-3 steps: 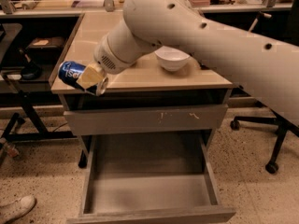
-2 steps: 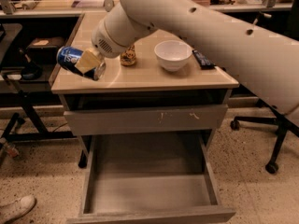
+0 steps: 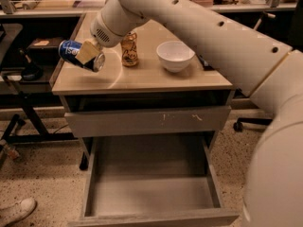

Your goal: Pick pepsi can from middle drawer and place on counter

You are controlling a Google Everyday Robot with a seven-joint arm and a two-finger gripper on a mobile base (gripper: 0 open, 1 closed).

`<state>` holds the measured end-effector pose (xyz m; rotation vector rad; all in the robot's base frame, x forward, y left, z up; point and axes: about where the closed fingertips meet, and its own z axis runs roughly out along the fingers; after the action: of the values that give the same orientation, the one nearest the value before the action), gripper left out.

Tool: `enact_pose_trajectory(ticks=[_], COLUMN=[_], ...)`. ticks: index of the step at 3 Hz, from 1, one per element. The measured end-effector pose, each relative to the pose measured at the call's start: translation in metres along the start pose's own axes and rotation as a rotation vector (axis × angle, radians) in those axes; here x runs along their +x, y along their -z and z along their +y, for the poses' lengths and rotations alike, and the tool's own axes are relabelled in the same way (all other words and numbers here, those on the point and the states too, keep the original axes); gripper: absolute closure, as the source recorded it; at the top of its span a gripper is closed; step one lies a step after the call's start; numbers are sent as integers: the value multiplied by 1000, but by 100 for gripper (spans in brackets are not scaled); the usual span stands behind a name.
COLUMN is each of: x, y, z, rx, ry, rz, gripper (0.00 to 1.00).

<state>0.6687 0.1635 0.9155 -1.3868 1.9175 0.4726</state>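
Note:
My gripper [image 3: 85, 55] is shut on the pepsi can [image 3: 75, 52], a blue can with white lettering. I hold it on its side, tilted, above the left part of the counter [image 3: 151, 77]. The can's silver end faces the front right. The middle drawer [image 3: 151, 186] is pulled out below, with a bare grey floor. My white arm reaches in from the right across the counter.
A gold-orange can [image 3: 129, 49] and a white bowl [image 3: 175, 56] stand on the counter behind and right of my gripper. A shut grey drawer front with pale scuffs [image 3: 147, 121] sits above the open drawer. A shoe [image 3: 16, 210] lies on the floor at left.
My gripper has carried the pepsi can back, from beside the counter's front-left corner to over its left part.

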Motion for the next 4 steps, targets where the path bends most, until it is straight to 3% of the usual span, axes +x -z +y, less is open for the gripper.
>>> enact_pose_trajectory(ticks=[2, 4], x=[11, 26], y=[-33, -56], z=[-26, -32], rx=[-10, -17], ry=[-45, -78], rz=[47, 87], gripper=[100, 100])
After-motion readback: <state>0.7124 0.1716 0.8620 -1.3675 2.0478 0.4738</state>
